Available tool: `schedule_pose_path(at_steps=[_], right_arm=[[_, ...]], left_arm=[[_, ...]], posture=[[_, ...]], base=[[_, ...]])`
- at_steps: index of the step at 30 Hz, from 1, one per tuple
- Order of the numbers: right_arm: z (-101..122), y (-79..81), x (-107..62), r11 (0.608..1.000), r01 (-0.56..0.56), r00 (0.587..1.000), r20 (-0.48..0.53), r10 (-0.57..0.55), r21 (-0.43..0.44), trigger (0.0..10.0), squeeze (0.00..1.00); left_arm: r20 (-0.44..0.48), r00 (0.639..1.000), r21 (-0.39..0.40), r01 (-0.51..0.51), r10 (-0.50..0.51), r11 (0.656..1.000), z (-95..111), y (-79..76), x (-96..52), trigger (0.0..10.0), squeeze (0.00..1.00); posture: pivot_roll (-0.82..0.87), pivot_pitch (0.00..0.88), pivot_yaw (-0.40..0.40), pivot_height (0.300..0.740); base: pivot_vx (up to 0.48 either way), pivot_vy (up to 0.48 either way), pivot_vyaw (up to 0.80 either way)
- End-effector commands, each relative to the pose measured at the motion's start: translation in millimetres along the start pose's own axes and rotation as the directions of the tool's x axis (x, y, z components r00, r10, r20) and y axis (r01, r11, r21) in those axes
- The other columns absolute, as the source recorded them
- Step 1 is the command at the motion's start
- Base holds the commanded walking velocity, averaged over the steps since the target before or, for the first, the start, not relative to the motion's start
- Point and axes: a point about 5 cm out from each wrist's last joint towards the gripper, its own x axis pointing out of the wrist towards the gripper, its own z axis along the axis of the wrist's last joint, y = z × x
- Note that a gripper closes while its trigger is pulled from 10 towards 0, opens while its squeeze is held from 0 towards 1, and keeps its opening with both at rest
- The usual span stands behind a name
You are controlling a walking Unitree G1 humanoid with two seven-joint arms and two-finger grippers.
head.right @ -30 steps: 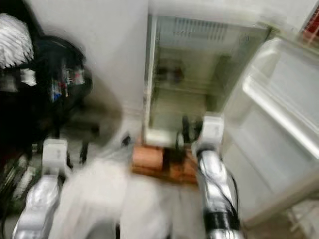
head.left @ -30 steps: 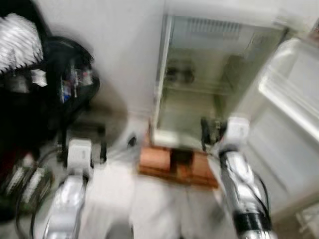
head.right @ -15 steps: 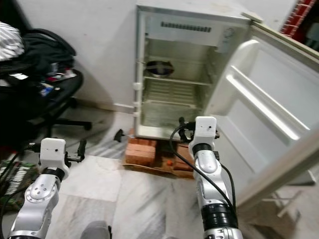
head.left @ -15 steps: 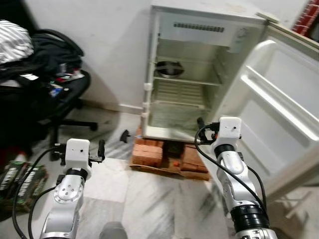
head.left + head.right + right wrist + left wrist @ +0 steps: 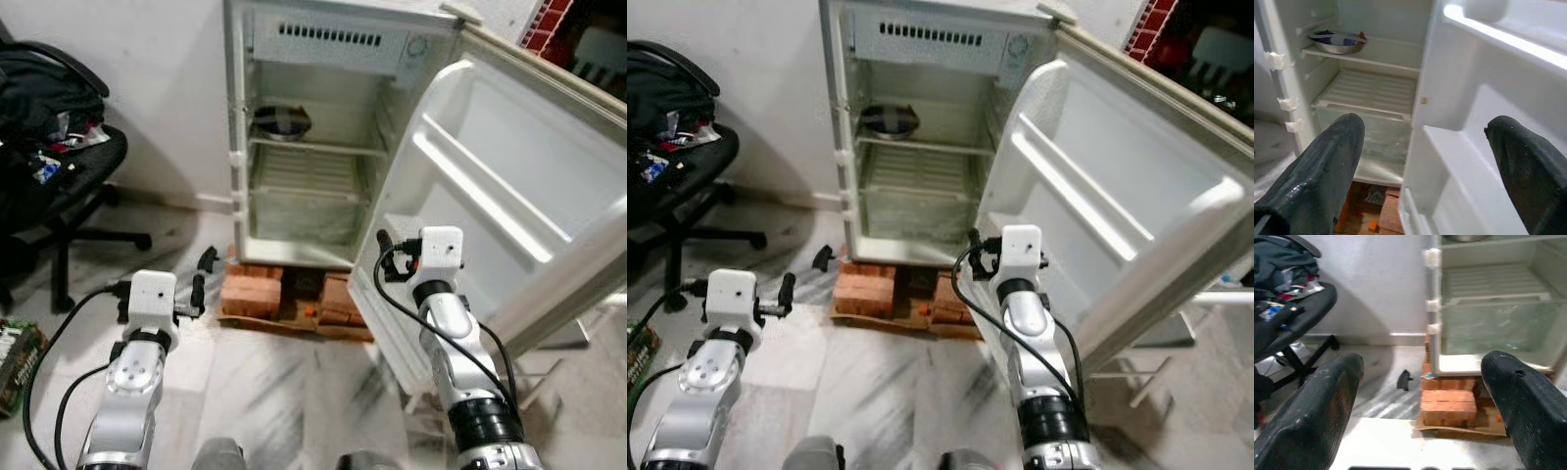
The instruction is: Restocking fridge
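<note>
A small white fridge [image 5: 304,147] stands open on red bricks [image 5: 253,289]. Its door [image 5: 500,186] is swung out to the right. A steel bowl [image 5: 1338,41] sits on the upper shelf; the lower shelf and the door racks are bare. My right gripper [image 5: 1425,142] is open with nothing between its fingers. It is held low in front of the door's inner edge, pointing into the fridge. My left gripper [image 5: 1420,382] is also open with nothing in it. It is low on the left and faces the bricks and the fridge's left side.
A black office chair [image 5: 59,166] piled with clothes stands at the left. A small black part [image 5: 208,258] lies on the marble floor near the bricks. A green box [image 5: 12,352] is at the left edge. A metal stand [image 5: 1156,377] sits under the door.
The whole picture has shifted and the blur has gone: the camera has turned right. The right gripper now stands before the door's inner side. Both grippers stay open.
</note>
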Motion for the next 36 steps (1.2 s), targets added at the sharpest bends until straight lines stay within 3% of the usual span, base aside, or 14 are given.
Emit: schedule_pose_path(at_steps=[1, 15, 20, 23, 31, 36], right_arm=[[-2.5, -11.8, -1.9, 1.0, 0.027, 1.0, -0.013, -0.028, -0.003, 10.0, 0.0], [-3.0, -6.4, -1.3, 0.999, -0.016, 1.0, -0.017, 0.017, 0.034, 10.0, 0.0], [-2.8, 0.3, -3.2, 0.993, -0.08, 0.997, -0.011, 0.081, 0.09, 10.0, 0.0], [-4.2, 11.2, -6.6, 0.968, -0.187, 0.981, -0.02, 0.193, 0.165, 10.0, 0.0], [-9.5, 9.9, -7.5, 0.97, -0.193, 0.977, -0.062, 0.204, 0.147, 10.0, 0.0], [-10.9, 4.0, -6.1, 0.983, -0.14, 0.986, -0.071, 0.149, 0.123, 10.0, 0.0]], left_arm=[[-0.003, 1.0, 0.004, 0.029, -0.029, 1.0, -0.1, -10.0, 0.2, 10.0, 0.0], [-0.005, 0.999, 0.007, 0.041, -0.041, 0.999, -0.7, -12.2, 0.6, 10.0, 0.0], [-0.01, 0.999, 0.012, 0.048, -0.048, 0.999, -1.1, -13.4, 0.7, 10.0, 0.0], [-0.009, 0.998, 0.01, 0.058, -0.058, 0.998, -1.0, -14.1, 1.0, 10.0, 0.0], [-0.01, 0.998, 0.009, 0.065, -0.065, 0.998, -1.5, -14.2, 1.6, 10.0, 0.0], [0.001, 0.998, -0.012, 0.062, -0.062, 0.998, -0.1, -12.3, 1.1, 10.0, 0.0]], posture=[[0.16, 0.0, -0.092, 0.74], [0.16, 0.0, -0.093, 0.74], [0.16, 0.0, -0.093, 0.74], [0.16, 0.0, -0.093, 0.74], [0.15, 0.0, -0.092, 0.74], [0.15, 0.0, -0.09, 0.74]], base=[[0.0, -0.431, 0.0], [-0.175, -0.406, 0.0], [-0.31, -0.368, 0.0], [-0.311, -0.366, 0.0], [-0.313, -0.363, 0.0], [-0.055, -0.078, 0.0]])
